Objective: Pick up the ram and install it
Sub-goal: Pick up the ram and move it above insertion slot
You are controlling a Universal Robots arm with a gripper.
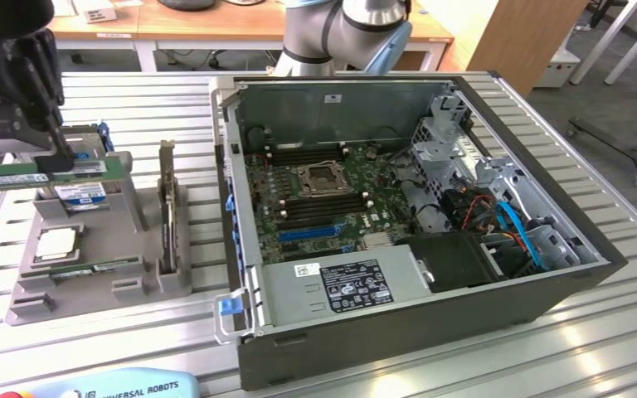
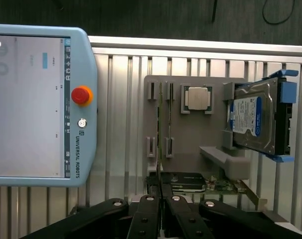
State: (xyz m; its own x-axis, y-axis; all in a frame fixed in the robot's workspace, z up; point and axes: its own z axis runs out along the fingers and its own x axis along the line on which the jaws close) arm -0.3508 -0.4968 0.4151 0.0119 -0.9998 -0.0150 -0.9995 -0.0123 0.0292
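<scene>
My gripper (image 1: 56, 164) hangs over the grey parts fixture (image 1: 130, 207) at the exterior view's left, shut on the ram (image 1: 3, 177). The ram is a long green stick with a pale label, held level above the fixture. In the wrist view the ram (image 2: 160, 159) is edge-on, a thin line running out from between the dark fingers (image 2: 152, 195). The open computer case (image 1: 584, 249) lies to the exterior view's right, its motherboard (image 1: 296, 211) showing dark memory slots (image 1: 296, 154) beside the processor socket (image 1: 321, 177).
The fixture also holds a second green stick (image 1: 89, 267), a square silver processor chip (image 2: 198, 97), a blue-labelled hard drive (image 2: 255, 119) and an upright dark expansion card (image 1: 167, 207). A teach pendant (image 2: 36, 104) lies beside the fixture. Drive cages and cables (image 1: 496, 215) crowd the case's right side.
</scene>
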